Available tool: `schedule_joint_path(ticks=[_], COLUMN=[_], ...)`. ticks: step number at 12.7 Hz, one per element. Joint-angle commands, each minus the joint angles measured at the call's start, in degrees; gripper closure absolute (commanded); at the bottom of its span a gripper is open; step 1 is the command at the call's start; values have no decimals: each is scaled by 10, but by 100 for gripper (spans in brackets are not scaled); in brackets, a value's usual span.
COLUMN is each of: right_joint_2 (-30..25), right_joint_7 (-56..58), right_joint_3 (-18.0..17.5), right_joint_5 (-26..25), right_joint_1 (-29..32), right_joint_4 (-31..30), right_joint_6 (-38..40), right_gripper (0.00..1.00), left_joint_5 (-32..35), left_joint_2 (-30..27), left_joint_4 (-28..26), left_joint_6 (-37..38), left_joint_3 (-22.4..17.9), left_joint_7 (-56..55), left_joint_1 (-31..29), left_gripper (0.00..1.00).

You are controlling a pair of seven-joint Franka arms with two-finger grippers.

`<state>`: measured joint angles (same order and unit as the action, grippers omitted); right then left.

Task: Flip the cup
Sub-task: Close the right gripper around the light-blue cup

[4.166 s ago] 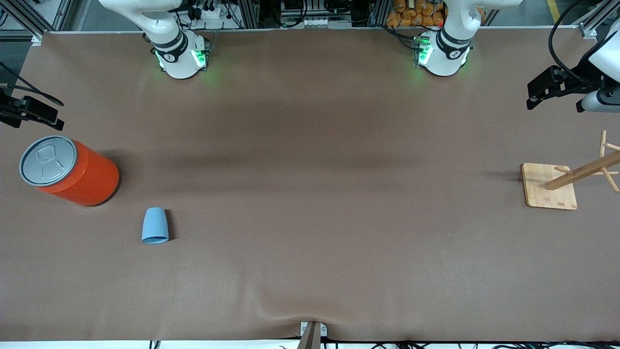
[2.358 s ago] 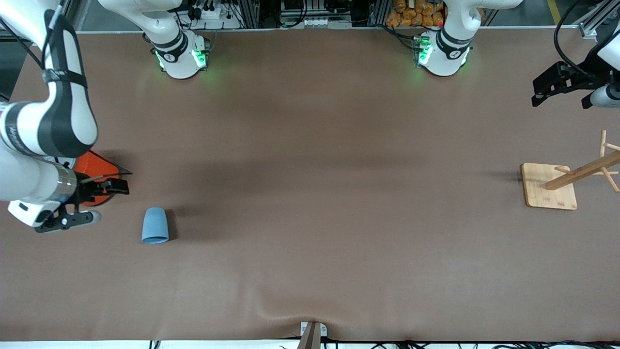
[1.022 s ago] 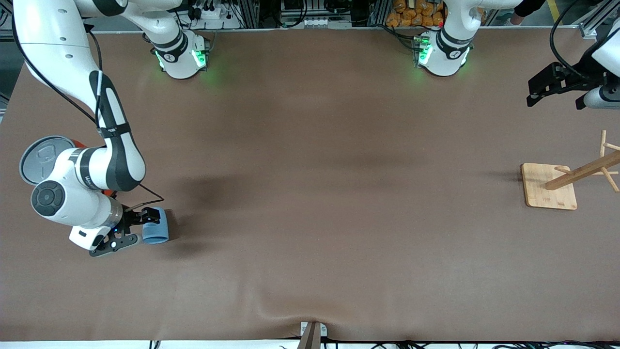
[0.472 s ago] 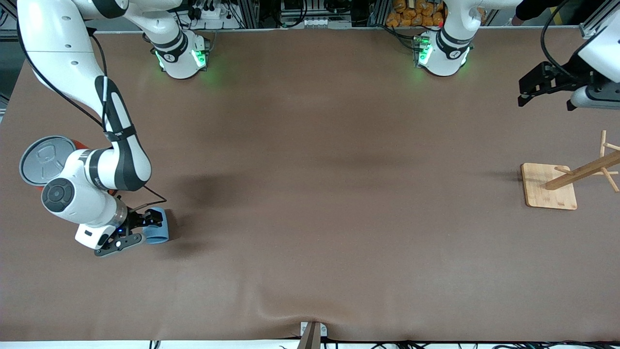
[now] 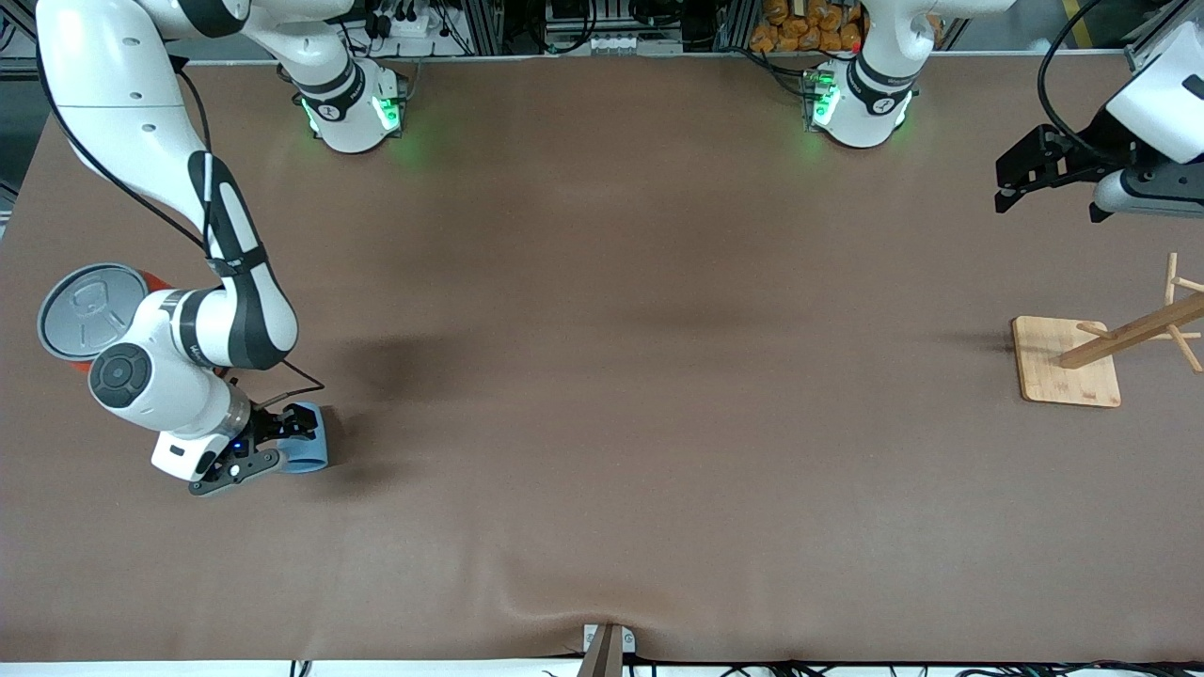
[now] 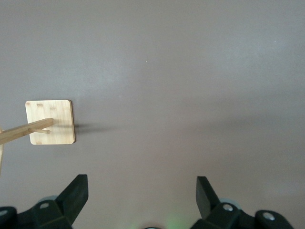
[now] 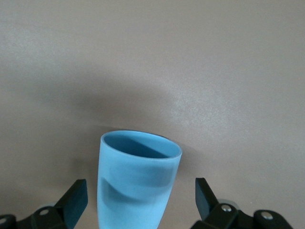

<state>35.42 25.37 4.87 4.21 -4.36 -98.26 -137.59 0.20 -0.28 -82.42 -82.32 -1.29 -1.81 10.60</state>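
While spread, right claw (image 7: 140, 200) flanks the cup (image 7: 138, 183), fingers apart from it

The cup (image 5: 307, 449) is light blue (a darker blue inside its rim). The can (image 5: 66, 310) is orange with a grey embossed lid. The table (image 5: 611, 376) is plain brown. The wooden rack (image 5: 1068, 362) is pale bamboo. Both arms are white with black bands, their grippers black.
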Motion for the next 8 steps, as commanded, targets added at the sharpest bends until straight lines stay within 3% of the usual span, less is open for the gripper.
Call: schedule_joint_path(ticks=[1,8], right_joint_2=[-1,0], right_joint_7=[15,15], right_joint_3=[0,0], right_joint_5=[10,10], right_joint_1=[2,2], right_joint_4=[-30,-45], right_joint_6=[-43,-61], right_gripper=[0,0], left_joint_5=[-7,-7], left_joint_2=[-2,-1], left_joint_4=[0,-3], left_joint_6=[-5,-3], left_joint_3=[1,2], left_joint_7=[-2,-2], left_joint_1=[-3,-6], left_gripper=[0,0])
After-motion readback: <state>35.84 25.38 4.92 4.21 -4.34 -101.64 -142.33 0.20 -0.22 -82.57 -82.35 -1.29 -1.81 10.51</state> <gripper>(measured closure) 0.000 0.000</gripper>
